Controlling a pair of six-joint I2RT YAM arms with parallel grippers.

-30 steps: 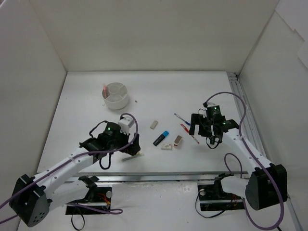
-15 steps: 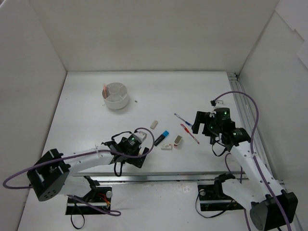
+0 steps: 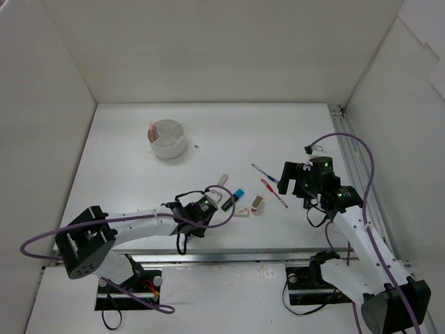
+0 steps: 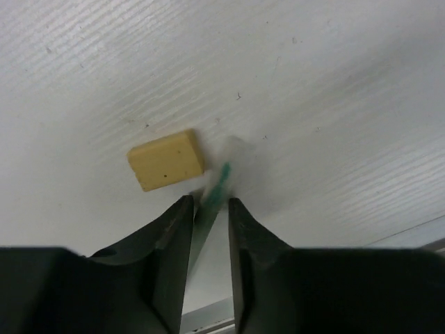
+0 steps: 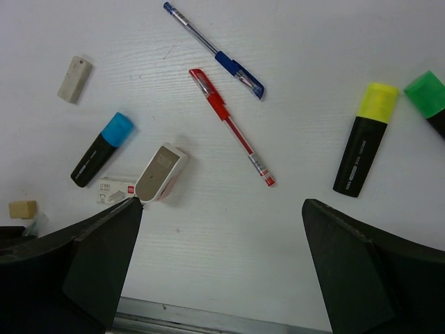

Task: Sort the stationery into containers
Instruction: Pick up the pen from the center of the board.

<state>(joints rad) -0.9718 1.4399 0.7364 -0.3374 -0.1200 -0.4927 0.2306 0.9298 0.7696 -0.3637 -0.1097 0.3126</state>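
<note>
At lower centre, the left gripper is bracketing a blurred green-tipped item, jaws narrow; grip cannot be told. The right gripper is hanging wide open.

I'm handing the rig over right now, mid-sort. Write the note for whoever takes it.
Left gripper: jaws close together around a thin, blurred, green-tipped thing beside the beige eraser; grip not certain.
Right gripper: open, empty, above the pens.
Done: one pink pen stands in the white pot.
Left on the table: blue pen, red pen, blue-capped marker, yellow-capped marker, green-capped marker, white eraser, labelled white eraser, grey-faced piece, plus the beige eraser.
</note>
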